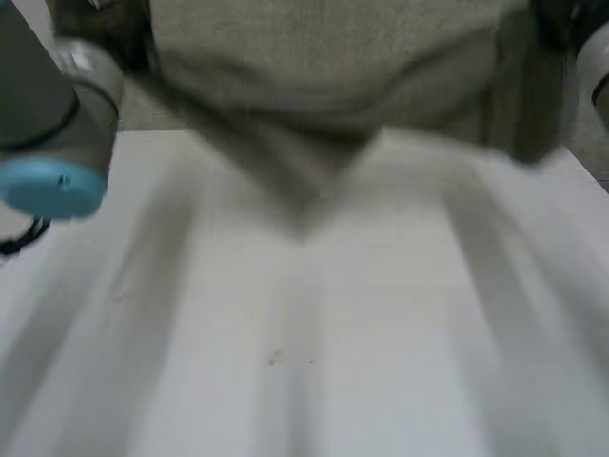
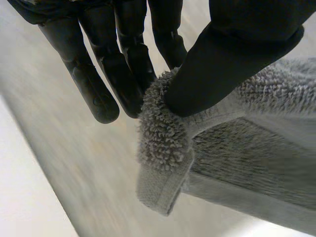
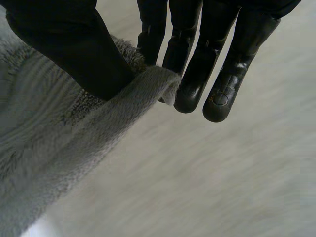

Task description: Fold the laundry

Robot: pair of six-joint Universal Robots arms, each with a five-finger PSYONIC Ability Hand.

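Observation:
A grey terry towel [image 1: 324,67] hangs spread above the far side of the white table [image 1: 304,343], its lower edge sagging to a point over the table's middle. In the left wrist view my left hand [image 2: 123,69] pinches one corner of the towel [image 2: 232,153] between its thumb and straight fingers. In the right wrist view my right hand [image 3: 197,54] pinches the other corner of the towel [image 3: 54,143] the same way, with the hem folded over at its fingertips.
My left arm [image 1: 52,143], with its light-blue cap, stands over the table's left side. My right arm [image 1: 595,76] is at the far right. Beneath the hanging towel the bare table top stretches toward me.

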